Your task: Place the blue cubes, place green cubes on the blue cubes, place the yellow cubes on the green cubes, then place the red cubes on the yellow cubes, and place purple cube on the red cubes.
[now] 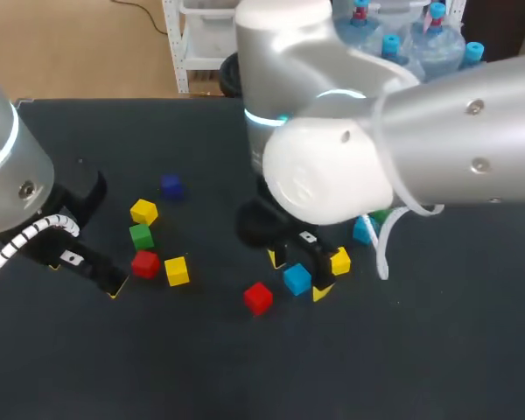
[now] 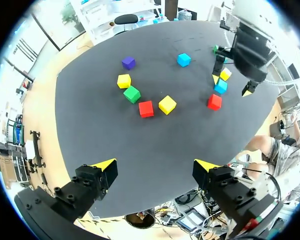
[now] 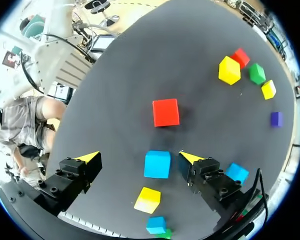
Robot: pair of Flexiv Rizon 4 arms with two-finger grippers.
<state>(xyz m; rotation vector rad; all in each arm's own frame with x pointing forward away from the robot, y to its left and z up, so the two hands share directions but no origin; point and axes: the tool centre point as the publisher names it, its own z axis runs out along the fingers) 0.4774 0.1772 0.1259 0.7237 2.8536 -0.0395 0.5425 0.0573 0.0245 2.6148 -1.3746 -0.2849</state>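
Our right fingers (image 3: 189,159) stand spread around a blue cube (image 3: 157,164), which lies on the worktop (image 3: 140,60) between them, just beside one finger and ungripped. Our left fingers (image 2: 104,165) hang spread and empty. We judge the task barely begun: nothing looks stacked. The blue cube sits flat, its sides roughly square to our fingers. Being a cube, it has no long axis.

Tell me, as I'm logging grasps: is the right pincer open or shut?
Open. The right pincer has its fingers wide apart; the blue cube between them sits clear of at least one.
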